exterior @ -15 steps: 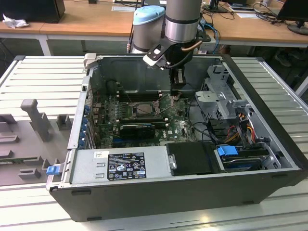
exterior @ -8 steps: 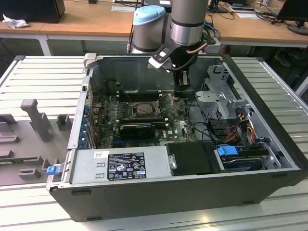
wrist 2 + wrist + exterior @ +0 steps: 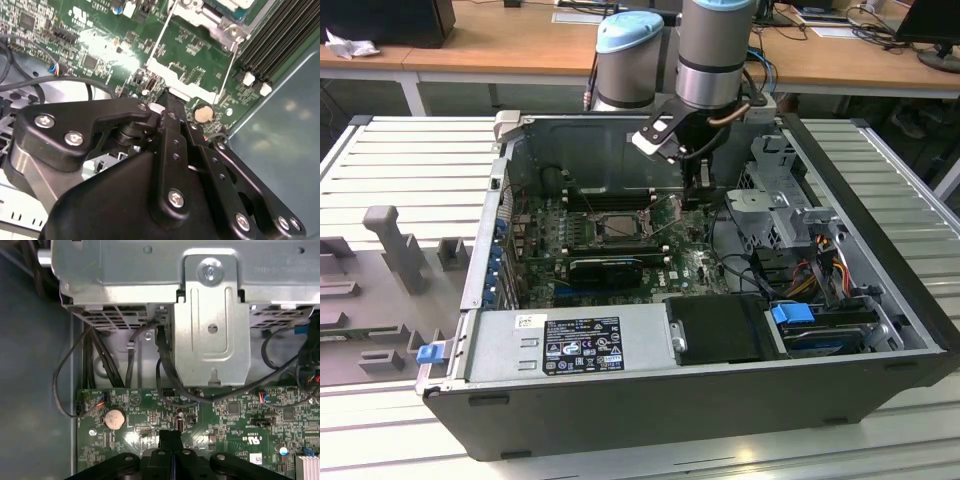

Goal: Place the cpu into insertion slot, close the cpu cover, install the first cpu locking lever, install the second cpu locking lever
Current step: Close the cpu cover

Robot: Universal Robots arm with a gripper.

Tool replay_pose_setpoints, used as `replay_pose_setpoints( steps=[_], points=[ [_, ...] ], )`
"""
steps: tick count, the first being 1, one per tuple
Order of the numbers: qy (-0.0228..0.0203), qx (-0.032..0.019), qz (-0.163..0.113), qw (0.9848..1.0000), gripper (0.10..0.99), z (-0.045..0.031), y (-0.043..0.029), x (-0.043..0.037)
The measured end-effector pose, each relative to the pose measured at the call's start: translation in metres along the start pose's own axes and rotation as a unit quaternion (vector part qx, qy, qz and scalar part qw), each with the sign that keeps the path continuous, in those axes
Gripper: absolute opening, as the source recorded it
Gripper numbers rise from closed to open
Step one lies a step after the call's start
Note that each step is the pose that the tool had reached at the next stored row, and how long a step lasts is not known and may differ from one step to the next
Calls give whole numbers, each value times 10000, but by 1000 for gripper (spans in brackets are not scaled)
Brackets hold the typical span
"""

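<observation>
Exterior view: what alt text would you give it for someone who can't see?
A robot arm reaches down into an open computer case, its gripper low over the green motherboard, to the exterior view's right of the silver-rimmed insertion slot. The case lies on a ribbed metal table.

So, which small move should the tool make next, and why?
Probably slide the tool sideways against the open cpu cover beside it and swing that shut. In the second wrist view the shut tool tip sits low over the motherboard next to the cover's free edge; in the exterior view the cpu cover seems still open.
</observation>
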State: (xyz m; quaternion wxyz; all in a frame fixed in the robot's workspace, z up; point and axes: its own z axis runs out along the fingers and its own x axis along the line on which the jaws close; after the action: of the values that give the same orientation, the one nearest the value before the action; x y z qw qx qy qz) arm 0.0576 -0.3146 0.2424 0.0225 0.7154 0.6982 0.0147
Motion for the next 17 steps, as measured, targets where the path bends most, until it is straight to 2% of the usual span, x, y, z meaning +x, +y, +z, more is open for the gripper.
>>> replay_pose_setpoints(
  steps=[8, 17],
  points=[
    [2, 0, -1, 10000, 106, -7, -110, -2],
    [2, 1, -1, 10000, 106, -11, -122, -3]
  ],
)
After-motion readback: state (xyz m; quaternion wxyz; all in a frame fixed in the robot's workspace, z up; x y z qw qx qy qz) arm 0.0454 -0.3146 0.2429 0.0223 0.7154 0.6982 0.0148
